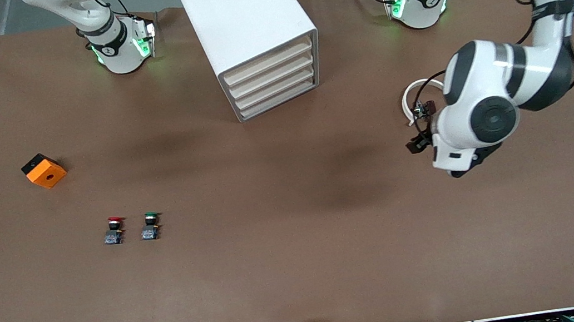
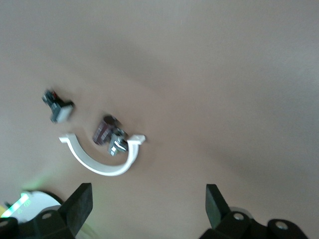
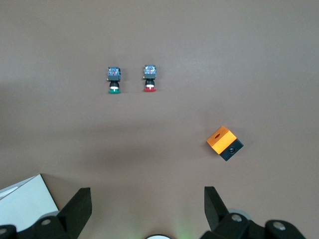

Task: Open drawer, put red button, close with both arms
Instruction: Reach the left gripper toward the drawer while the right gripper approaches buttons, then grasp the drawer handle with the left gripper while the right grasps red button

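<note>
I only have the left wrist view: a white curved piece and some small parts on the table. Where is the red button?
Observer: The red button stands toward the right arm's end of the table, beside a green button. Your left end effector is open over the left arm's end.
Operator: Is the drawer open yet?
Observer: No, the top drawer sits shut in the white cabinet.
Operator: And the other end effector?
Observer: The right end effector hangs open above the table, with both buttons in its wrist view.
</note>
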